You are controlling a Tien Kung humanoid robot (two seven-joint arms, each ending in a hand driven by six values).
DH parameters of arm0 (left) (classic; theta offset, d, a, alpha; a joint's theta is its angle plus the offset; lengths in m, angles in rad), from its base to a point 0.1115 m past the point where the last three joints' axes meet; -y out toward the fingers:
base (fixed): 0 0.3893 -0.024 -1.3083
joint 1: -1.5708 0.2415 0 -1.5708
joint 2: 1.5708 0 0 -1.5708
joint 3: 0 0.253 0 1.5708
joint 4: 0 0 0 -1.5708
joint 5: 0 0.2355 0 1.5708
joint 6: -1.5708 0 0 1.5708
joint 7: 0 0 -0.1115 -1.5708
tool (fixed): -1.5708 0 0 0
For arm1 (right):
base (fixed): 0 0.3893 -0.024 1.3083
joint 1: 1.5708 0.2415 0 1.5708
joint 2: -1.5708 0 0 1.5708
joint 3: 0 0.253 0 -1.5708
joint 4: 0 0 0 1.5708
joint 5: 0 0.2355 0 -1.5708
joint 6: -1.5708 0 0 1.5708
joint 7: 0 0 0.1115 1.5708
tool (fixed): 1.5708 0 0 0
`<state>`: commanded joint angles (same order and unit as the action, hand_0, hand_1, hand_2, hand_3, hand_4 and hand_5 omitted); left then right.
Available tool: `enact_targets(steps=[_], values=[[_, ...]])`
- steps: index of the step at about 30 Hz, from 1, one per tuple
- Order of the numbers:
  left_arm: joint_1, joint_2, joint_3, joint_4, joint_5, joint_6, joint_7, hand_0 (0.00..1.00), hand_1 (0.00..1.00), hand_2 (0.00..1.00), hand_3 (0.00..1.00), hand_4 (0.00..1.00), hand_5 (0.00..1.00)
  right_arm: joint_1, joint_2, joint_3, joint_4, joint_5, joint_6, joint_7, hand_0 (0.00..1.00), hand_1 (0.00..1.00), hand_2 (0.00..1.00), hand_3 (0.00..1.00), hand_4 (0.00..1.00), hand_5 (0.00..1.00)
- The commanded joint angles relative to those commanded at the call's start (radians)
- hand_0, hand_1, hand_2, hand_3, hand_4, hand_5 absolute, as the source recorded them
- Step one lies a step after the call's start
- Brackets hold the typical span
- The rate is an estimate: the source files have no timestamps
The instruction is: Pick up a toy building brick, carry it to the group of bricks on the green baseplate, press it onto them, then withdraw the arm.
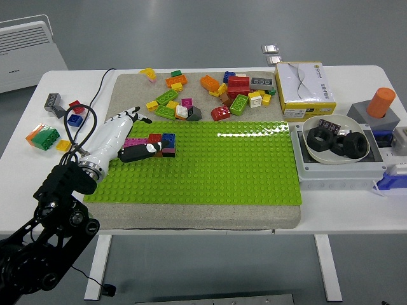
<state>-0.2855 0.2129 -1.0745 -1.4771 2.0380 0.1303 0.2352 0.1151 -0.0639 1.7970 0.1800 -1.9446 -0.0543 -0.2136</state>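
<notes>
While my left hand (130,136) hovers over the baseplate's (241,165) far-left corner, its fingers (135,115) look loosely spread and grip nothing. The brick group (160,144) sits on the plate just to the hand's right, beside my dark thumb (141,152). I judge the way out is back along my forearm, down and left, away from the group.

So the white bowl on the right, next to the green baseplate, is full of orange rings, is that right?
Not quite: in the head view the white bowl beside the green baseplate holds black rings, not orange ones. The only orange thing nearby is a cylinder behind it.
</notes>
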Motion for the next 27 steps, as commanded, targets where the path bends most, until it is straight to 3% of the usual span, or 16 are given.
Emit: enact_targets(steps=[1,6,7,9,11,13,18,19,27], values=[[0.024,0.01,-0.024,-0.027,-0.025,0.023,-0.029,0.865,0.833,0.855,0.757,0.865,0.426,-0.003,0.003,-0.024,0.0,0.025,-0.002,0.0,0.516,0.616,0.735,0.8,0.898,0.951],[0.125,0.02,-0.114,-0.115,-0.134,0.126,-0.155,0.865,0.833,0.855,0.757,0.865,0.426,-0.01,0.003,-0.122,0.0,0.127,-0.014,0.002,0.516,0.616,0.735,0.8,0.898,0.951],[0.144,0.019,-0.124,-0.119,-0.155,0.145,-0.178,0.773,0.701,0.713,0.655,0.769,0.265,-0.011,0.003,-0.133,0.0,0.142,-0.015,0.001,0.516,0.621,0.739,0.799,0.897,0.956],[0.187,0.016,-0.135,-0.118,-0.198,0.183,-0.229,0.773,0.701,0.713,0.655,0.769,0.265,-0.012,0.004,-0.141,0.0,0.156,-0.017,0.0,0.516,0.621,0.739,0.799,0.897,0.956],[0.215,0.004,-0.131,-0.098,-0.184,0.196,-0.276,0.773,0.701,0.713,0.655,0.769,0.265,-0.013,0.006,-0.137,0.0,0.154,-0.017,-0.001,0.516,0.621,0.739,0.799,0.897,0.956],[0.219,-0.004,-0.128,-0.085,-0.169,0.198,-0.293,0.759,0.655,0.681,0.646,0.751,0.244,-0.013,0.009,-0.13,0.0,0.145,-0.016,-0.002,0.516,0.62,0.739,0.798,0.894,0.963],[0.204,-0.021,-0.123,-0.05,-0.125,0.202,-0.311,0.759,0.655,0.681,0.646,0.751,0.244,-0.011,0.026,-0.097,0.0,0.106,-0.013,-0.007,0.516,0.62,0.739,0.798,0.894,0.963],[0.202,-0.021,-0.123,-0.045,-0.121,0.203,-0.313,0.758,0.575,0.645,0.634,0.716,0.199,-0.012,0.03,-0.093,0.0,0.102,-0.013,-0.008,0.516,0.622,0.736,0.798,0.883,0.978],[0.195,0.008,-0.128,-0.031,-0.119,0.2,-0.311,0.755,0.551,0.617,0.627,0.707,0.191,-0.023,0.064,-0.131,0.0,0.132,-0.017,-0.011,0.516,0.622,0.735,0.799,0.866,0.996]])
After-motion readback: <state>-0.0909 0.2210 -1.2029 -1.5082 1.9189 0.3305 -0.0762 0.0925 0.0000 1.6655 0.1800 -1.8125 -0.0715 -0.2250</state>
